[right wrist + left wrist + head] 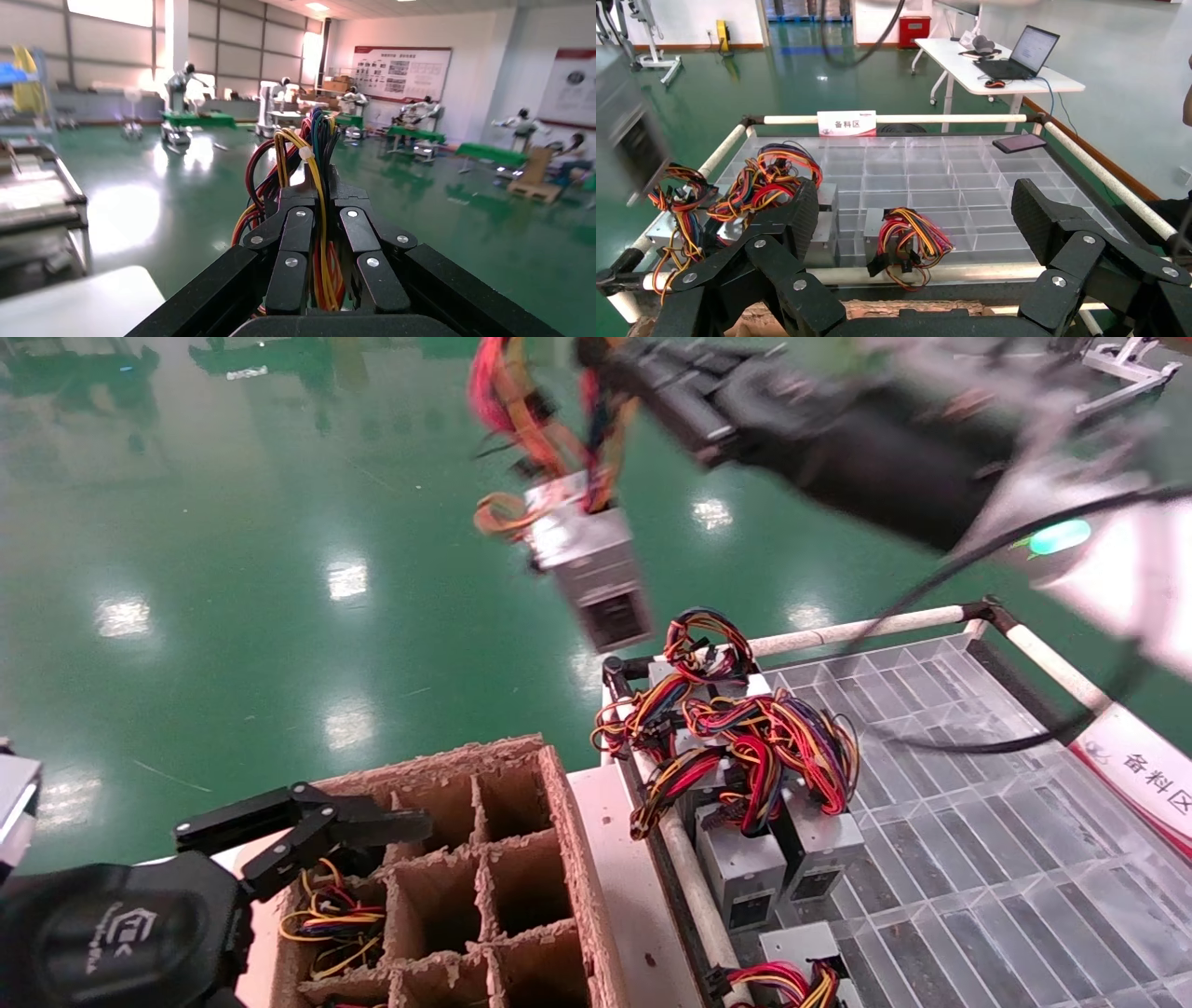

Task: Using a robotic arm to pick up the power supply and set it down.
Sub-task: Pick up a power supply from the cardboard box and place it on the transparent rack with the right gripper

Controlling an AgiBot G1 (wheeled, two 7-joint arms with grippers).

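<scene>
The power supply (596, 570), a silver-grey box with a dark socket face, hangs tilted in the air over the green floor, beyond the cart's near corner. My right gripper (591, 356) is shut on its red, yellow and black wire bundle (309, 151), not on the box; in the right wrist view the right gripper (314, 189) has the wires running between its fingers. From the left wrist, the hanging power supply (627, 140) shows as a blurred grey box. My left gripper (372, 817) stays low over the cardboard box, and the left gripper (916, 210) is open and holds nothing.
A brown cardboard divider box (559, 859) holds wires (331, 915) in one cell. Beside it, a railed cart with a clear gridded tray (978, 822) carries several more power supplies with tangled wires (745, 747). A red-and-white sign (1136, 775) sits on the cart's far rail.
</scene>
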